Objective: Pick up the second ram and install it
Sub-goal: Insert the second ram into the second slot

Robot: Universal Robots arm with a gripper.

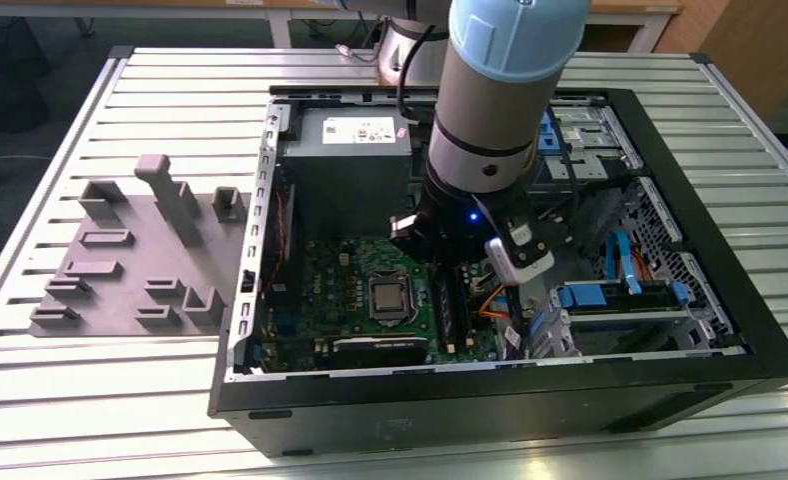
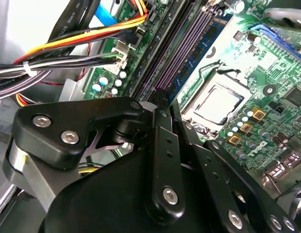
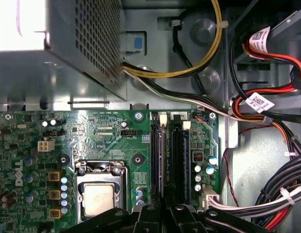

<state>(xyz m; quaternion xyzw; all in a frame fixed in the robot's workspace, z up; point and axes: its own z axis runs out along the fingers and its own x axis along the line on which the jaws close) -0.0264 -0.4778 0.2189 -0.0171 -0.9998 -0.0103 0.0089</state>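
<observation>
The second ram [image 2: 207, 41], a thin blue-green stick with dark chips, stands on edge in the black slot nearest the CPU socket [image 2: 219, 103]. It runs straight up to my fingertips. In both wrist views my gripper [image 2: 165, 101] [image 3: 166, 209] hangs low over the near end of the slots [image 3: 178, 155], its black fingers [image 2: 157, 126] drawn together on the stick's end. The pinch point itself is hidden behind the fingers. In the exterior view the arm [image 1: 501, 120] reaches down into the open computer case over the green motherboard [image 1: 347, 275].
The case walls [image 1: 714, 200] close in all around. A grey power supply [image 3: 82, 48] sits beyond the slots. Bundles of red, yellow and black cables [image 3: 266, 121] run beside them. A grey holder fixture [image 1: 127, 250] lies on the slatted table at the exterior view's left.
</observation>
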